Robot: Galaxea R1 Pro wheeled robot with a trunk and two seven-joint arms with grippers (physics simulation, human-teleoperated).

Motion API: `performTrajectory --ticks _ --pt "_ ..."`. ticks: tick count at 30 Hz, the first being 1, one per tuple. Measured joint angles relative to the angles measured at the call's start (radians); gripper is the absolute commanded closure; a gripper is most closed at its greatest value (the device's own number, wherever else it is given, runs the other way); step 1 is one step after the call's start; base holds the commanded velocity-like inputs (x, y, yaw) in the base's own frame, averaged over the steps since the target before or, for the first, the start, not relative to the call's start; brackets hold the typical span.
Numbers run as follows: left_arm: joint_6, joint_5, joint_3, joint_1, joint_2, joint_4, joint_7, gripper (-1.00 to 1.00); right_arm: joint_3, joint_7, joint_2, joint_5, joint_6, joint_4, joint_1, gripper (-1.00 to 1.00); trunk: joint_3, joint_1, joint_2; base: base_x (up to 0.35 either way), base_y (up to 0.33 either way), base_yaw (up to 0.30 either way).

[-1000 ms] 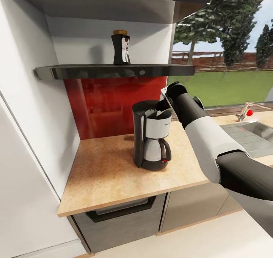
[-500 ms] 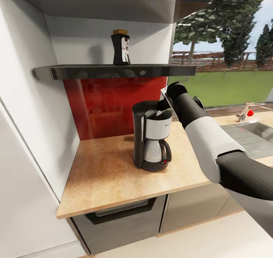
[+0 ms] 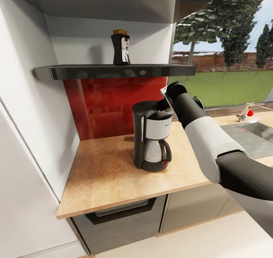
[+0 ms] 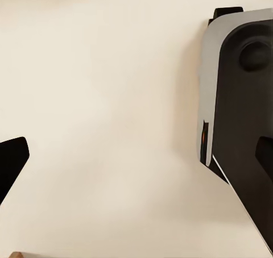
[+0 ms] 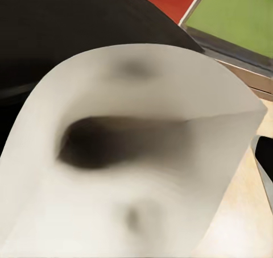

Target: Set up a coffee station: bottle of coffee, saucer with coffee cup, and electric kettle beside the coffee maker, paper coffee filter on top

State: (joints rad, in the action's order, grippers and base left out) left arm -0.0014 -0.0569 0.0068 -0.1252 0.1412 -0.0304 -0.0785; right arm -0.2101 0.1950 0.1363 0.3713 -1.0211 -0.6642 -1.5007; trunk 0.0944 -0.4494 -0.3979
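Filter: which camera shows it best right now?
The right wrist view: the filter is close up, its open mouth plain. The head view has it small atop the coffee maker, partly behind the right arm.

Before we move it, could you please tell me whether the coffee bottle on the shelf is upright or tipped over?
Upright. The coffee bottle stands on its base on the black shelf, tan top uppermost, sides vertical.

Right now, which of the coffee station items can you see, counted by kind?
Coffee maker: 1, on the countertop
Bottle of coffee: 1, on the kitchen shelf
Paper coffee filter: 1, at the coffee maker's top, by the right gripper
Total: 3
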Motion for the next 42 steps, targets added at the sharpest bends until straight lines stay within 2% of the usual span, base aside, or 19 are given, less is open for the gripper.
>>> performTrajectory --ticks 8,13,17,28,42 --pt "0.0 0.0 0.0 0.0 0.0 0.0 0.0 -1.0 0.007 0.0 0.0 0.0 0.0 -0.011 0.0 -1.0 0.0 0.0 0.0 0.0 0.0 0.0" --pt "0.0 0.0 0.0 0.0 0.0 0.0 0.0 -1.0 0.008 -0.001 0.0 0.002 0.0 -0.135 0.0 -1.0 0.0 0.0 0.0 0.0 0.0 0.0" --pt "0.0 0.0 0.0 0.0 0.0 0.0 0.0 -1.0 0.008 -0.001 0.0 0.002 0.0 -0.185 0.0 -1.0 0.0 0.0 0.0 0.0 0.0 0.0" --pt "0.0 -0.001 0.0 0.0 0.0 -0.001 0.0 -1.0 0.006 0.0 0.0 0.002 0.0 -0.196 0.0 -1.0 0.0 0.0 0.0 0.0 -0.015 0.0" --pt "0.0 -0.001 0.0 0.0 0.0 -0.002 0.0 -1.0 0.006 0.0 0.001 0.002 0.0 -0.195 0.0 -1.0 0.0 0.0 0.0 0.0 -0.255 0.0"
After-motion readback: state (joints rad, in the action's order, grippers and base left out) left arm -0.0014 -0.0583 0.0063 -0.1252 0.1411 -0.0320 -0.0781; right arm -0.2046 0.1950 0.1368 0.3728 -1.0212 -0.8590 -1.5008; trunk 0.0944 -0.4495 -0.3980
